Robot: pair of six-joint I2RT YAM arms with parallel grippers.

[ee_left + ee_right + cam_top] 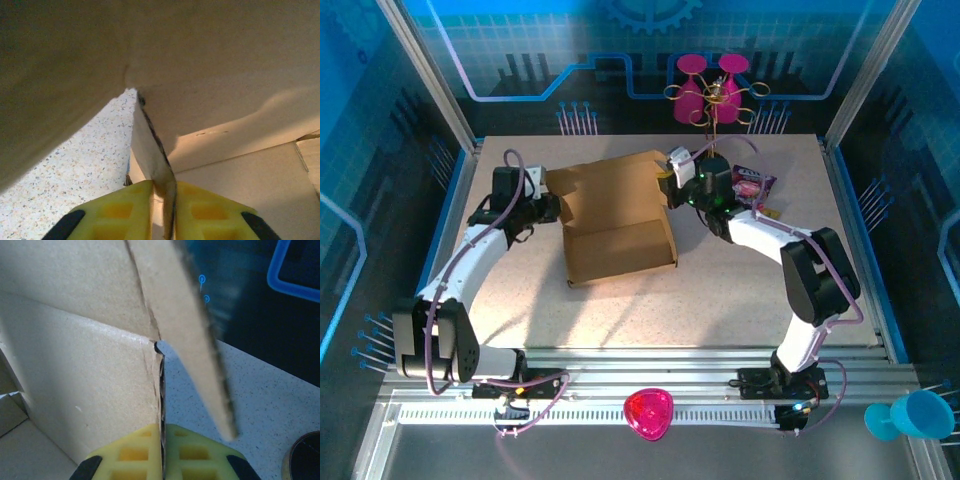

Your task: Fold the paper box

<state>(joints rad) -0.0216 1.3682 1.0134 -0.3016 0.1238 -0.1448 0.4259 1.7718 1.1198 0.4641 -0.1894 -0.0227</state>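
Note:
The paper box [618,215] is plain brown cardboard in the middle of the table, its tray half formed and its lid panel raised at the back. My left gripper [556,206] is at the box's left wall. In the left wrist view its yellow fingers [125,212] are shut on the thin edge of a cardboard side wall [152,155]. My right gripper [672,185] is at the box's back right corner. There the yellow fingers [132,455] pinch the right wall's edge [161,390], with a loose flap [195,335] slanting above.
Small snack bags [754,187] lie right of the right gripper. Pink cups with a wire ornament [711,92] stand at the back edge. A pink bowl [649,412] and a blue cup [916,415] sit off the table in front. Speckled tabletop [620,315] lies open before the box.

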